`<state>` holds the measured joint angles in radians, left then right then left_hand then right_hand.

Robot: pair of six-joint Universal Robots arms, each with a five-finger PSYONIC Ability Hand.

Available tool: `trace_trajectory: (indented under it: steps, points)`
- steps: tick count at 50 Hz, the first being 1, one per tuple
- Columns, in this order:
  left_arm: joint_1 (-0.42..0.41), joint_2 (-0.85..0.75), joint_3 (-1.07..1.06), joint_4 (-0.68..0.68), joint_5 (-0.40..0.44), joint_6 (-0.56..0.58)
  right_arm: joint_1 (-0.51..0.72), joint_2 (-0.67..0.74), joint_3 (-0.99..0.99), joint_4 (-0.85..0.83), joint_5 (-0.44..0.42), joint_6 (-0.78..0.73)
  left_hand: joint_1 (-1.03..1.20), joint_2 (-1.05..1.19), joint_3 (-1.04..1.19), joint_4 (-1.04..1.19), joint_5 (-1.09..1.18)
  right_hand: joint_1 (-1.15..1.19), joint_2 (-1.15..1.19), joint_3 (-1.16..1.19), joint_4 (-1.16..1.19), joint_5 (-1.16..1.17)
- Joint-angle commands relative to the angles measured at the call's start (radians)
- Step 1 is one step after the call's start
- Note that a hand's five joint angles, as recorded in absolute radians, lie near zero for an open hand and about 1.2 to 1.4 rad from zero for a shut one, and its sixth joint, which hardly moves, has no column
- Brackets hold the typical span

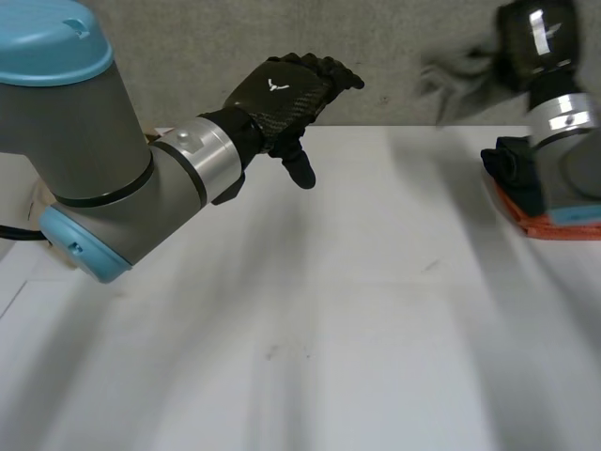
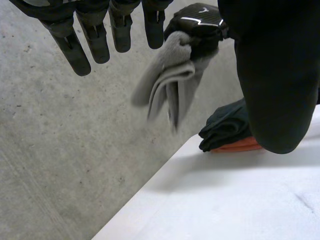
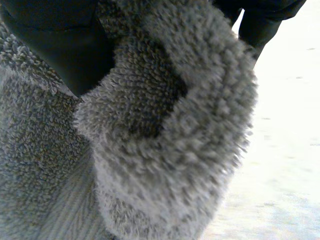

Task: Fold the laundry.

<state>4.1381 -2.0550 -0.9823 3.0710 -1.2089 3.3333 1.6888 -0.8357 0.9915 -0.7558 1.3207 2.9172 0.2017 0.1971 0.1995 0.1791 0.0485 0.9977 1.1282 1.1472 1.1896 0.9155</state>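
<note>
My right hand (image 1: 535,38) is raised over the table's far right corner, its fingers curled round a fluffy grey towel (image 1: 460,75). In the left wrist view the grey towel (image 2: 170,85) hangs bunched below the right hand (image 2: 197,22), off the table. Close up, the towel's pile (image 3: 165,140) wraps over the right hand (image 3: 60,45). My left hand (image 1: 282,94) hovers above the middle of the table's far side with fingers (image 2: 95,35) straight and spread, holding nothing.
A dark folded cloth (image 1: 515,169) lies on an orange cloth (image 1: 554,225) at the table's right edge, beneath my right arm; both show in the left wrist view (image 2: 227,125). The white table (image 1: 357,310) ends at a grey concrete wall.
</note>
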Motion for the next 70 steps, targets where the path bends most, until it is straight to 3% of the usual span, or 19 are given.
trace_trajectory:
  steps: [1, 8, 13, 21, 28, 30, 31, 32, 35, 41, 47, 50, 54, 57, 62, 66, 69, 70]
  points:
    - [-0.003, -0.002, -0.012, -0.002, 0.000, 0.002, -0.161, 0.151, -0.158, -0.033, -0.061, 0.042, 0.024, 0.028, 0.026, 0.046, 0.002, 0.399, 0.268, 0.249, 0.207, 0.306]
    - [-0.007, -0.002, -0.029, -0.001, 0.000, 0.002, -0.302, 0.345, -0.261, -0.033, -0.225, 0.062, 0.024, 0.028, 0.026, 0.046, 0.002, 0.399, 0.268, 0.249, 0.207, 0.306]
    - [-0.012, -0.007, -0.044, -0.001, 0.000, 0.002, -0.385, 0.423, -0.209, -0.019, -0.354, 0.071, 0.024, 0.028, 0.026, 0.046, 0.002, 0.399, 0.268, 0.249, 0.207, 0.306]
    - [-0.024, -0.014, -0.055, -0.001, 0.000, 0.000, -0.466, 0.393, -0.106, -0.011, -0.529, 0.106, 0.024, 0.028, 0.026, 0.046, 0.002, 0.399, 0.268, 0.249, 0.207, 0.306]
    - [-0.027, -0.013, -0.064, -0.001, 0.000, 0.002, -0.491, 0.353, -0.093, -0.030, -0.587, 0.244, 0.024, 0.028, 0.026, 0.046, 0.002, 0.399, 0.268, 0.249, 0.207, 0.306]
    - [-0.029, -0.011, -0.065, -0.001, 0.000, 0.000, -0.504, 0.342, -0.099, -0.040, -0.578, 0.276, 0.024, 0.028, 0.026, 0.046, 0.002, 0.399, 0.268, 0.249, 0.207, 0.306]
    - [-0.029, -0.011, -0.067, -0.001, 0.000, 0.000, -0.509, 0.336, -0.096, -0.039, -0.574, 0.278, 0.024, 0.028, 0.026, 0.046, 0.002, 0.109, -0.022, -0.041, -0.083, 0.017]
    - [-0.030, -0.010, -0.067, -0.001, 0.000, 0.000, -0.515, 0.322, -0.085, -0.028, -0.561, 0.280, 0.024, 0.028, 0.026, 0.046, 0.002, -0.823, -0.954, -0.973, -1.015, -0.915]
    - [-0.033, -0.007, -0.067, -0.001, 0.000, -0.002, -0.518, 0.281, -0.064, 0.019, -0.526, 0.293, 0.021, 0.025, 0.023, 0.043, -0.001, -0.823, -0.954, -0.973, -1.015, -0.915]
    - [-0.056, 0.000, -0.068, 0.000, 0.000, -0.003, -0.572, 0.083, 0.010, 0.308, -0.472, 0.246, 0.015, 0.019, 0.017, 0.037, -0.007, -0.823, -0.954, -0.973, -1.015, -0.915]
    - [-0.070, 0.018, -0.070, 0.000, 0.000, -0.006, -0.639, -0.055, 0.016, 0.585, -0.384, 0.045, 0.006, 0.011, 0.008, 0.029, -0.015, -0.823, -0.954, -0.973, -1.015, -0.915]
    - [-0.070, 0.041, -0.070, 0.003, 0.000, -0.006, -0.661, -0.135, -0.005, 0.691, -0.273, -0.128, 0.006, 0.011, 0.008, 0.029, -0.015, -0.823, -0.954, -0.973, -1.015, -0.915]
    - [-0.065, 0.079, -0.064, 0.023, -0.004, -0.006, -0.637, -0.204, -0.022, 0.685, -0.083, -0.300, 0.006, 0.011, 0.008, 0.029, -0.015, -0.823, -0.954, -0.973, -1.015, -0.915]
    - [-0.056, 0.118, -0.056, 0.052, -0.034, -0.006, -0.505, -0.249, -0.013, 0.610, 0.000, -0.331, 0.006, 0.011, 0.008, 0.029, -0.015, -0.823, -0.954, -0.973, -1.015, -0.915]
    - [-0.001, 0.187, -0.036, 0.086, -0.161, 0.003, -0.278, -0.321, 0.097, 0.385, -0.011, -0.328, -0.003, 0.002, -0.001, 0.020, -0.024, -0.823, -0.954, -0.973, -1.015, -0.915]
    - [0.167, 0.216, -0.032, 0.087, -0.293, 0.054, -0.115, -0.428, 0.277, 0.193, -0.090, -0.320, -0.009, -0.004, -0.007, 0.014, -0.030, -0.823, -0.954, -0.973, -1.015, -0.915]
    - [0.278, 0.201, -0.035, 0.081, -0.325, 0.178, -0.008, -0.437, 0.380, 0.170, -0.179, -0.311, -0.009, -0.004, -0.007, 0.014, -0.030, -0.823, -0.954, -0.973, -1.015, -0.915]
    - [0.330, 0.162, -0.035, 0.084, -0.331, 0.271, 0.035, -0.436, 0.416, 0.193, -0.207, -0.308, -0.009, -0.004, -0.007, 0.014, -0.030, -0.823, -0.954, -0.973, -1.015, -0.915]
